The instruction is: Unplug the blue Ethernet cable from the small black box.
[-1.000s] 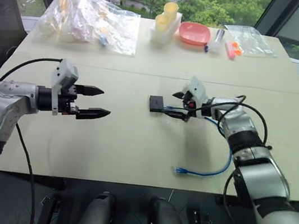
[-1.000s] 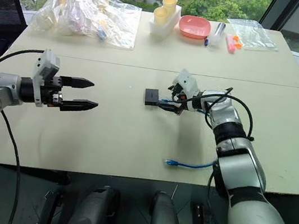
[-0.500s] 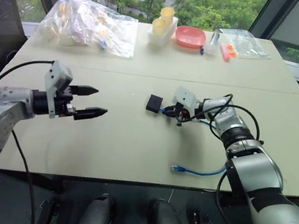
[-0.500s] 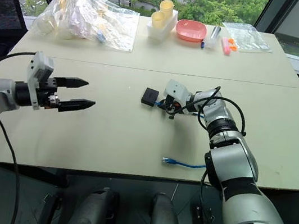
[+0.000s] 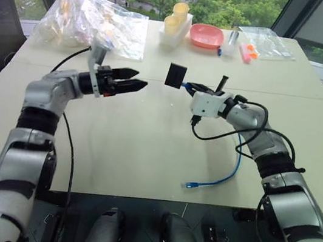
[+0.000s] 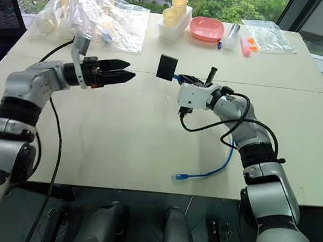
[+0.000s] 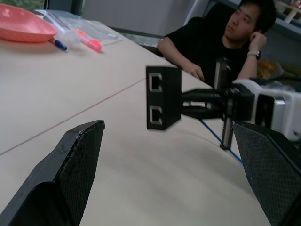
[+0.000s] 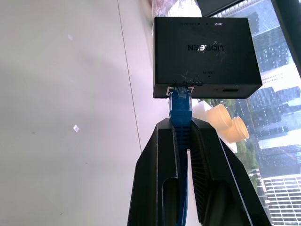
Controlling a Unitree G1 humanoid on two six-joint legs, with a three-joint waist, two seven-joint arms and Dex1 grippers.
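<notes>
Right gripper (image 8: 181, 129) is clamped on the cable (image 8: 180, 106) just behind its plug. The box (image 5: 176, 75) hangs off that plug above the table (image 5: 144, 155), upper middle of frame, flat face toward the camera, ports facing the left gripper (image 5: 132, 79), whose fingers are spread wide. Cable's long axis runs level, then droops right to the table. Windows behind; a person sits nearby.

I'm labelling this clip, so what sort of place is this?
Probably an upper-floor office or lab: a pale worktable by big windows over treetops, high-rises outside, and a seated person nearby.
</notes>
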